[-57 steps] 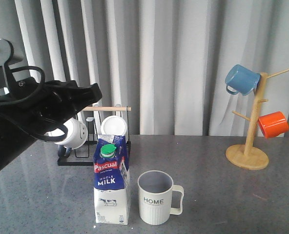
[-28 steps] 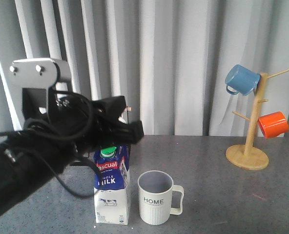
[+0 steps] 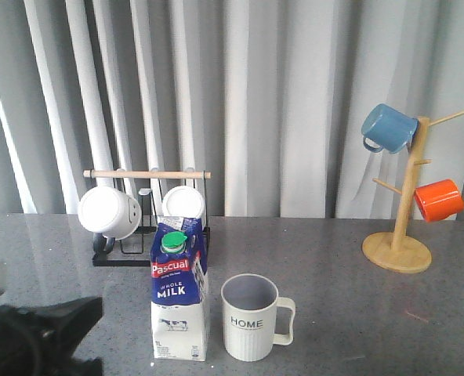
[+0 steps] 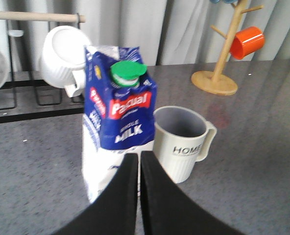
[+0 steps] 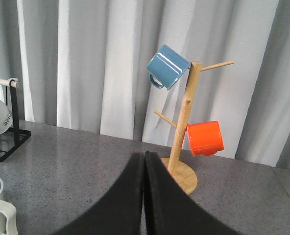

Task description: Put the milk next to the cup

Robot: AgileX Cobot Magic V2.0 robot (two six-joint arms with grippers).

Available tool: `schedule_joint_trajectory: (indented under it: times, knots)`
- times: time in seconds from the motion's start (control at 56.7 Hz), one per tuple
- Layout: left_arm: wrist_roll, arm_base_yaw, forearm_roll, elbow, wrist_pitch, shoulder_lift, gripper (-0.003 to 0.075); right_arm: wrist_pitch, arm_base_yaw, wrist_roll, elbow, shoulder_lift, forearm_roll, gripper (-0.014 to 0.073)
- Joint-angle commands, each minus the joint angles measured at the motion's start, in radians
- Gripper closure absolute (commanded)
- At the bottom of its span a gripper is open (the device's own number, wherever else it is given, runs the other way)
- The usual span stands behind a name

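Note:
The milk (image 3: 179, 294), a tall blue-and-white carton with a green cap, stands upright on the grey table directly left of the cup (image 3: 253, 316), a cream ribbed mug marked "HOME". Both show again in the left wrist view, the milk (image 4: 116, 122) beside the cup (image 4: 181, 139). My left gripper (image 4: 139, 156) is shut with nothing between its fingers and sits back from the carton, clear of it. In the front view only a dark part of the left arm (image 3: 36, 337) shows at the lower left. My right gripper (image 5: 144, 155) is shut and empty, away from both objects.
A black rack with a wooden bar (image 3: 147, 174) holds two white mugs (image 3: 109, 211) behind the milk. At the right stands a wooden mug tree (image 3: 398, 249) with a blue mug (image 3: 388, 128) and an orange mug (image 3: 438, 199).
The left arm, which stood over and around the carton, has pulled back and down to the lower left corner. The milk and cup have not moved.

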Motion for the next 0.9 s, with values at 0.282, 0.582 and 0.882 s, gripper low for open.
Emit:
schedule_joint_trajectory:
  times: [0.282, 0.582, 0.882]
  knots:
    - [0.095, 0.127, 0.069, 0.354, -0.141, -0.398, 0.0727, -0.071, -0.006, 0.000, -0.033, -0.006, -0.004, 0.0602]
    - [0.086, 0.369, 0.078, 0.486, -0.135, -0.697, 0.0727, -0.071, -0.006, 0.000, -0.033, -0.006, -0.004, 0.0602]
    - [-0.015, 0.437, 0.193, 0.611, -0.085, -0.915, 0.0727, -0.071, -0.006, 0.000, -0.033, -0.006, -0.004, 0.0602]
